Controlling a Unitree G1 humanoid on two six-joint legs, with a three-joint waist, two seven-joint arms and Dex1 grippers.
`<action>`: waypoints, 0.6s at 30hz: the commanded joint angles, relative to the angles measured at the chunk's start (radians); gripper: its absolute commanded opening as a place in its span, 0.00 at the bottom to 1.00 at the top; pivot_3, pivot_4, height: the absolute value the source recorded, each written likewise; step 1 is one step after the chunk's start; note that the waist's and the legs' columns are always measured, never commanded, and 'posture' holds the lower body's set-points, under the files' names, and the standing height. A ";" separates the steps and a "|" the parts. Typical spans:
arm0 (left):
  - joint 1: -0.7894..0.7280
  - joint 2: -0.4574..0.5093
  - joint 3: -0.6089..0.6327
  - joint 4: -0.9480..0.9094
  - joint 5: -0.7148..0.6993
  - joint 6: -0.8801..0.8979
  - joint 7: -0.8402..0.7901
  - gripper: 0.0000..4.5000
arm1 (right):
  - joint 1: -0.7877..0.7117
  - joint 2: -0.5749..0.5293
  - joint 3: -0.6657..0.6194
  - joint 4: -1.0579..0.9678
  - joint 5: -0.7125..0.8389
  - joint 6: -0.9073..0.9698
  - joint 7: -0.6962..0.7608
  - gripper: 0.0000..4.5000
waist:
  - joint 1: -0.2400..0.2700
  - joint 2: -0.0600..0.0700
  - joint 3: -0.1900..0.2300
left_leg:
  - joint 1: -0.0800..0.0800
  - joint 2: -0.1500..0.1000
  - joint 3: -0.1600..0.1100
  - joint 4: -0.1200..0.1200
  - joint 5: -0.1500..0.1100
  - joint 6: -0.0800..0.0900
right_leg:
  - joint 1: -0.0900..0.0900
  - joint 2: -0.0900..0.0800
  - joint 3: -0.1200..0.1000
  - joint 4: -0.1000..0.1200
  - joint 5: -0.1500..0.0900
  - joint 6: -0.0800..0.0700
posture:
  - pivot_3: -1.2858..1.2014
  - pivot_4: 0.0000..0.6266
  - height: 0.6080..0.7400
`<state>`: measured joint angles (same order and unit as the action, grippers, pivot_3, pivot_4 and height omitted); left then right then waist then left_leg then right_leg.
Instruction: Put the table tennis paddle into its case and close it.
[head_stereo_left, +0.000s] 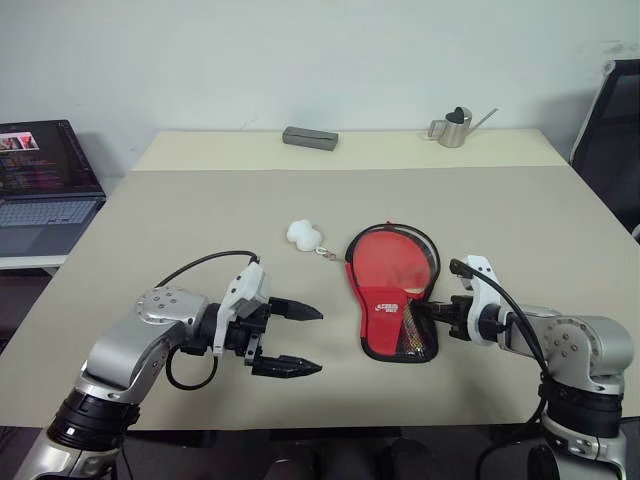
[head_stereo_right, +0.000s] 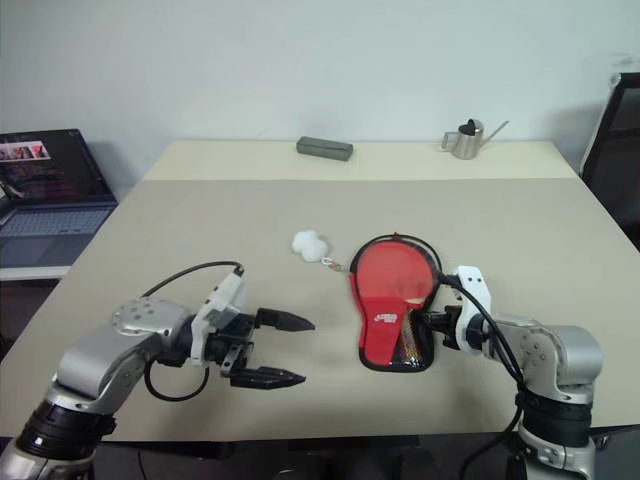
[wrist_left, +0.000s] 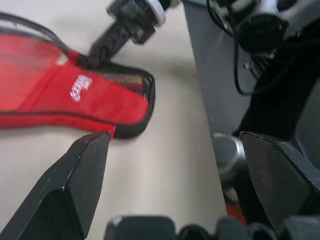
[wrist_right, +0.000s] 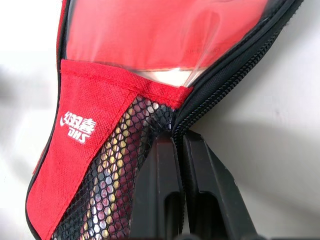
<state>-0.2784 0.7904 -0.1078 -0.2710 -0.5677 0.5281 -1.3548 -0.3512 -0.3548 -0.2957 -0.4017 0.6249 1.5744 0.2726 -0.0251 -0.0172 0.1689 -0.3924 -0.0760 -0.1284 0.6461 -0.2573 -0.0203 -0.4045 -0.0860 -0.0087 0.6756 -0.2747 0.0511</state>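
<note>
The red case lies flat at the table's middle right, its round end unzipped with the black rim standing open. Inside it lies the table tennis paddle, red face up; its handle is hidden under the mesh pocket. A white fluffy charm rests on the table beside the case's far left rim. My right gripper is shut, pinching the case's zip edge next to the mesh pocket. My left gripper hangs open to the left of the case, apart from it, pointing toward it.
An open laptop stands off the table's left side. A grey box and a metal watering can sit at the far edge. A black chair is at the right. The table's front edge runs just under both arms.
</note>
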 joint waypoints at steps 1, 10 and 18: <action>0.006 0.012 -0.006 -0.035 0.003 -0.036 -0.026 1.00 | 0.067 -0.051 -0.003 -0.031 0.083 0.040 -0.033 0.00 | 0.002 0.000 0.000 | 0.000 0.000 0.000 0.000 0.000 0.000 | 0.000 0.000 0.000 0.000 0.000 0.000 | 0.52 0.24 1.00; 0.026 0.016 -0.031 -0.039 0.010 -0.070 -0.059 1.00 | 0.115 -0.118 0.017 -0.087 0.324 0.040 -0.141 0.00 | -0.001 0.000 0.000 | 0.000 0.000 0.000 0.000 0.000 0.000 | 0.001 0.000 0.000 -0.001 0.000 0.000 | 0.52 0.24 1.00; 0.032 0.012 -0.040 -0.025 0.023 -0.087 -0.066 1.00 | 0.113 -0.197 0.033 -0.089 0.504 0.040 -0.224 0.00 | -0.002 0.000 0.000 | 0.000 0.001 0.000 0.000 0.000 0.001 | 0.001 0.000 0.000 -0.001 0.000 0.000 | 0.52 0.24 1.00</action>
<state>-0.2462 0.7928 -0.1506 -0.2716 -0.5446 0.4530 -1.4083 -0.2469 -0.5389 -0.2773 -0.4687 1.0686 1.5873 0.0552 -0.0268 -0.0173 0.1689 -0.3926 -0.0754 -0.1281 0.6460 -0.2576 -0.0195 -0.4040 -0.0857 -0.0090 0.6750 -0.2750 0.0512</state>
